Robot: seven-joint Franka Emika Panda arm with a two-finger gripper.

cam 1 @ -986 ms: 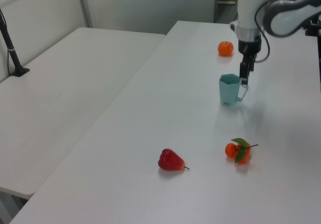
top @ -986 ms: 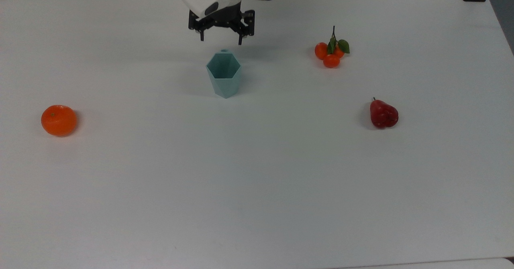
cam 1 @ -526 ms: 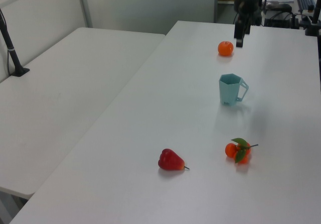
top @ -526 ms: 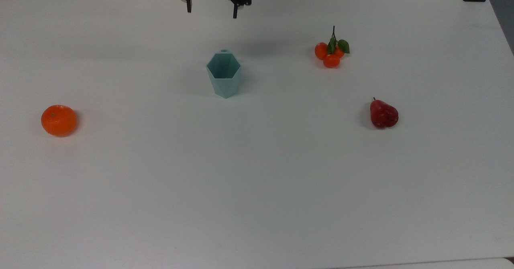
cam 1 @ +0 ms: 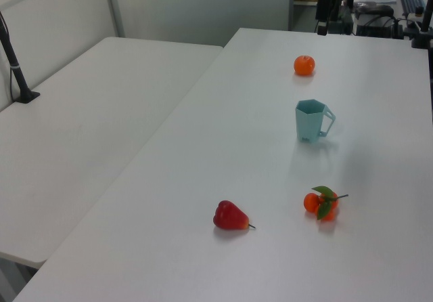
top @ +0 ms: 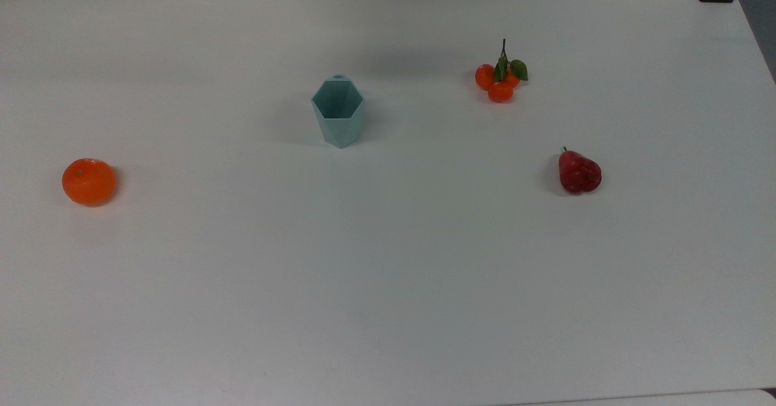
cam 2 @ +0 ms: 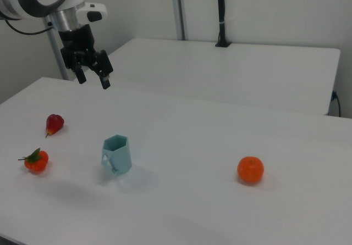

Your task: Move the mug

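Observation:
The pale teal faceted mug (top: 337, 112) stands upright on the white table (top: 388, 260), its tab handle toward the top view's top edge. The handle shows on the left view's right of the mug (cam 1: 311, 120), and on the near left of the mug (cam 2: 117, 154) in the right view. My gripper (cam 2: 93, 81) hangs high above the table, roughly over the mug's handle side, open with nothing between its fingers. From the left view the gripper (cam 1: 323, 26) appears edge-on near the top edge.
An orange (top: 88, 181) lies at the top view's left. A cluster of small tangerines with leaves (top: 500, 82) and a red pear (top: 579, 173) lie at the top view's right. A second white table (cam 1: 88, 126) adjoins on the left view's left.
My gripper has risen from just behind the mug's handle, almost straight up. The mug has stayed where it was.

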